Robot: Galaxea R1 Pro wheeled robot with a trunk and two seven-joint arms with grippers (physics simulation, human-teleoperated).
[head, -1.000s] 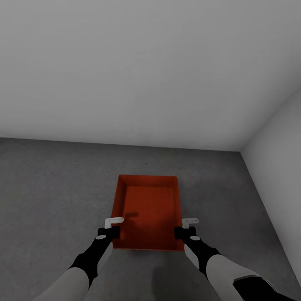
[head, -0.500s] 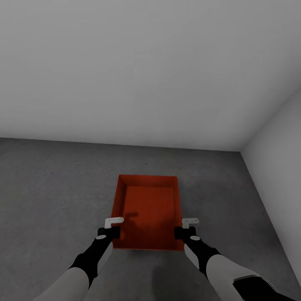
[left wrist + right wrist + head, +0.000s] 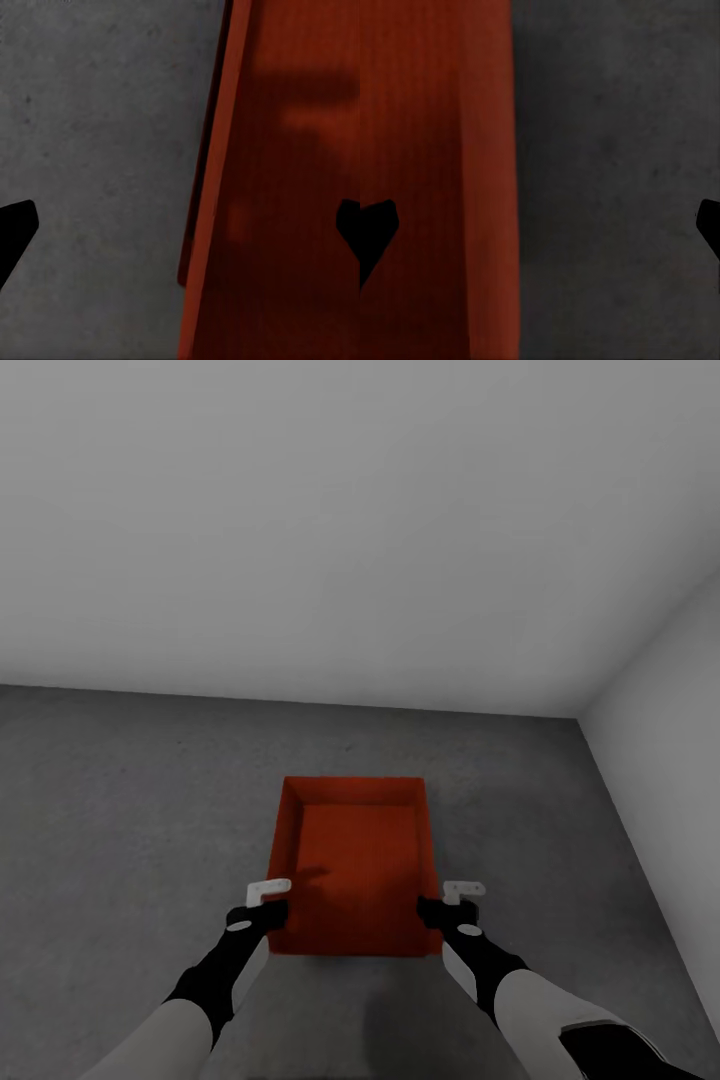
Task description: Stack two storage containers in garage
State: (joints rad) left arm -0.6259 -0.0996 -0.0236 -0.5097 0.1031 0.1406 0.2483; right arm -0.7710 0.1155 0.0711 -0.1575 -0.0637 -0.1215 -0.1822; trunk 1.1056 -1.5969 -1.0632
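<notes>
Concrete floor (image 3: 130,810) carries one orange-red container (image 3: 355,865), set down in the garage near the corner where the back wall (image 3: 300,540) meets the side wall (image 3: 665,760). I see just one bin; whether a second is nested under it I cannot tell, though in my left wrist view a darker edge shows just below its rim. I judge this piece of the task placed, with letting go and drawing back as the step in hand.

Its long axis runs straight away from me, from my arms toward the back wall, so the two long walls lie one to each side of me. My left hand (image 3: 262,900) sits at the near end of the left long wall, and my right hand (image 3: 450,900) at the near end of the right long wall, each about equally close to the bin.

Both hands are wide. In the left wrist view, the container's wall (image 3: 214,187) runs between my two dark fingertips (image 3: 15,225) with plenty of room on both sides, floor on the outer side and ribbed inside on the other. The right wrist view shows the same: wall (image 3: 487,187) between the spread fingertips (image 3: 375,229), touching neither.

Each hand straddles a thin wall, so I should lift clear along that wall, not sideways, lest a finger catch the rim and shove the bin.
</notes>
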